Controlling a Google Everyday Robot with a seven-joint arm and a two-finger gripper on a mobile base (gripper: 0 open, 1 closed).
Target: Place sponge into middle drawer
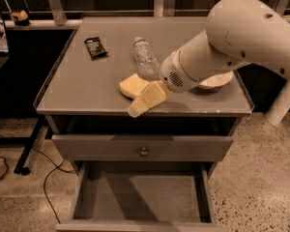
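The pale yellow sponge (129,84) lies on the grey cabinet top (77,86), near its front edge and in front of a plastic bottle. My gripper (146,98) hangs just right of and in front of the sponge, low over the top's front edge, overlapping the sponge's right end. Whether it touches the sponge I cannot tell. The middle drawer (140,192) is pulled out below, and its flat grey floor is bare.
A clear plastic bottle (144,57) lies behind the sponge. A black snack packet (95,47) lies at the back left. A white bowl (216,81) sits at the right, partly hidden by my arm. The closed drawer front with a knob (143,152) is above the open drawer.
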